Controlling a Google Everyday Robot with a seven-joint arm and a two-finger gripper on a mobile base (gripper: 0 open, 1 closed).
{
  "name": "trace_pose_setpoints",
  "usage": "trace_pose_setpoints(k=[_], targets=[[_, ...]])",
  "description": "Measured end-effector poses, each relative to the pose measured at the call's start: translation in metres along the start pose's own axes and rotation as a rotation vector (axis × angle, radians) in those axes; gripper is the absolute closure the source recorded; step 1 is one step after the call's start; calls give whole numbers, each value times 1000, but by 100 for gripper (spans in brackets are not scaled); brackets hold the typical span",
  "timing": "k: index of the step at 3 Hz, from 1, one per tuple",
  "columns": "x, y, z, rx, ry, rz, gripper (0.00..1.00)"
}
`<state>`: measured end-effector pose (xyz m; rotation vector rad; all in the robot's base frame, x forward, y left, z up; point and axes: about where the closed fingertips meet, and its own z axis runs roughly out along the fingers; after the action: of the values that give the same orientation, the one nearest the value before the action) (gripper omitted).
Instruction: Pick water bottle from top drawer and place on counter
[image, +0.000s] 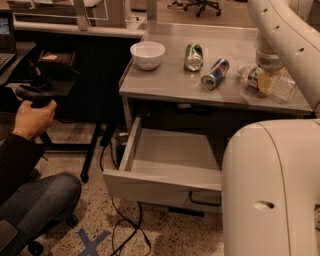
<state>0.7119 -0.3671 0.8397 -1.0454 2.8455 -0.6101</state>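
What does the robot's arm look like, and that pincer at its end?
The arm is a thick, smooth, cream-white tube with small dark oval holes along it; no cables show. A grey ring circles its wrist. The pincer, at the counter's right end by the bottle, looks pale tan. The big white rounded shell in front has one oval dent.
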Motion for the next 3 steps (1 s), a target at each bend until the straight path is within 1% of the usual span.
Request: trace_pose_setpoints(k=[1,2,3], targets=[[0,0,0,0,0,0,100],[0,0,0,0,0,0,81],[0,0,0,0,0,0,57]])
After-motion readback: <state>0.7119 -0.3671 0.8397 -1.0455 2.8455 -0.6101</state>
